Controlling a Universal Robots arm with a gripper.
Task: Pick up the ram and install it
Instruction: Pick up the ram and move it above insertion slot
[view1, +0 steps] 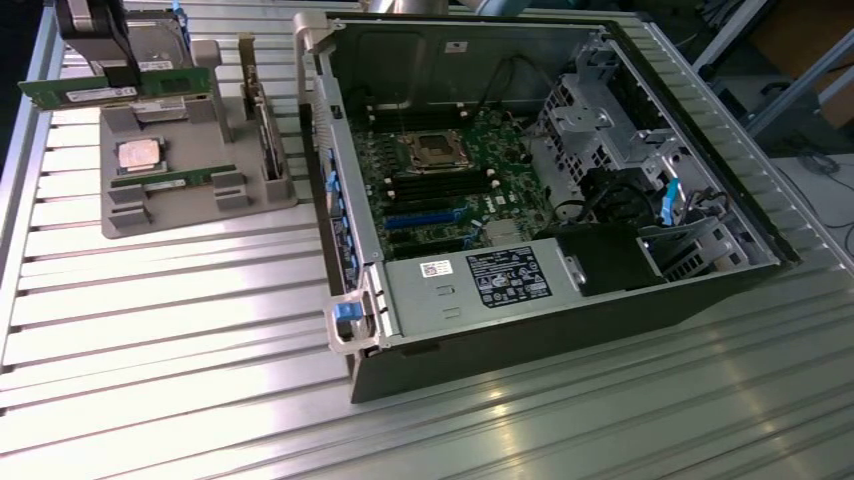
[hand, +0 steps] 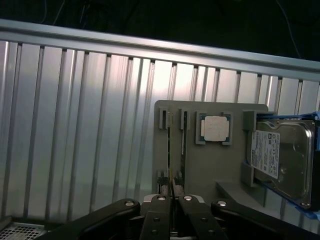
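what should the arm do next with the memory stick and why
Probably carry it sideways toward the open computer case. The gripper is shut on one memory stick, which looks lifted off the grey tray, while the dark slots on the green board inside the case lie to the exterior view's right.

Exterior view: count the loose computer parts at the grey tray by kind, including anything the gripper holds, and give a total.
Ram sticks: 2, the held ram in the gripper and the second ram on the tray
Processor chip: 1
Expansion card: 1
Hard drive: 1
Total: 5
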